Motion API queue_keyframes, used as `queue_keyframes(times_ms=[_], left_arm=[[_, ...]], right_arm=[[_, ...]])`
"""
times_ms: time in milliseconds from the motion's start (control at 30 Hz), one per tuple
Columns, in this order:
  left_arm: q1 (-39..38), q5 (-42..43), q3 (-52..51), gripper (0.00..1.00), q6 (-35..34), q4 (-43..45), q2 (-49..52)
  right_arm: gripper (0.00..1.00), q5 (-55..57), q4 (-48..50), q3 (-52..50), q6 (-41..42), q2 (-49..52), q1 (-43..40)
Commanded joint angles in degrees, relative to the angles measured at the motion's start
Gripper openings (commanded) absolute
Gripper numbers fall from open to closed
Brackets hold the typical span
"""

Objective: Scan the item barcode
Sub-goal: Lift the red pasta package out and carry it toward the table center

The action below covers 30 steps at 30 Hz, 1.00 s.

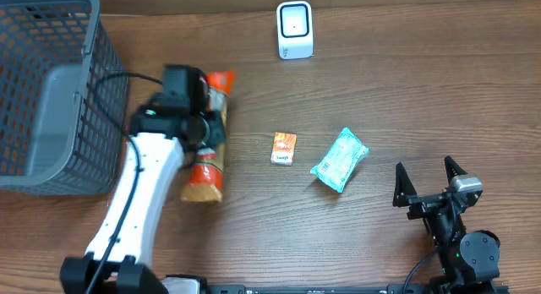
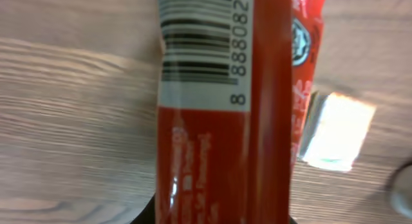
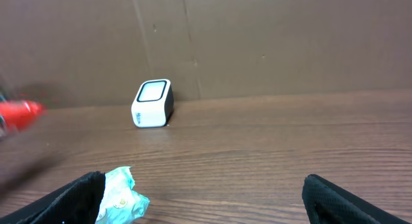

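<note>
Left gripper (image 1: 205,132) clamped on glossy red-orange snack packet (image 1: 204,180); right gripper (image 1: 423,167) open, idle. Lower packet to table and release it.

A red packet (image 2: 212,153) runs from top to bottom of the frame, close up. Its white barcode panel (image 2: 193,50), with black bars and digits, faces the camera. Behind it is the wood-grain table (image 2: 71,121), with a blurred white boxy object (image 2: 335,130) on the right.
</note>
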Motion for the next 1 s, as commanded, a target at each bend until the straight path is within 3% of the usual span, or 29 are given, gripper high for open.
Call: queue_keyframes(times_ms=[0,500,567,633,667,700,967], left_arm=[[-2.8,-1.8,-4.7,0.04,-1.5,6.4,1.4],[-6.7,0.1,-7.6,0.1,-1.7,14.3,15.0],[-6.7,0.8,-7.6,0.18,-1.6,14.2,16.0],[-6.7,2.3,-7.6,0.36,-1.2,14.2,16.0],[-6.7,4.1,-7.6,0.53,-1.2,14.2,16.0],[-6.6,5.0,-7.4,0.59,-1.2,14.2,16.0],[-6.6,5.9,-3.9,0.76,0.2,11.1,15.9]], right_arm=[[1.0,-0.2,0.1,-0.6,-0.4,-0.5,-0.1],[1.0,-0.2,0.1,-0.6,-0.4,-0.5,-0.1],[1.0,-0.2,0.1,-0.6,-0.4,-0.5,-0.1],[1.0,-0.2,0.1,-0.6,-0.4,-0.5,-0.1],[1.0,-0.2,0.1,-0.6,-0.4,-0.5,-0.1],[1.0,-0.2,0.1,-0.6,-0.4,-0.5,-0.1],[1.0,-0.2,0.1,-0.6,-0.4,-0.5,-0.1]])
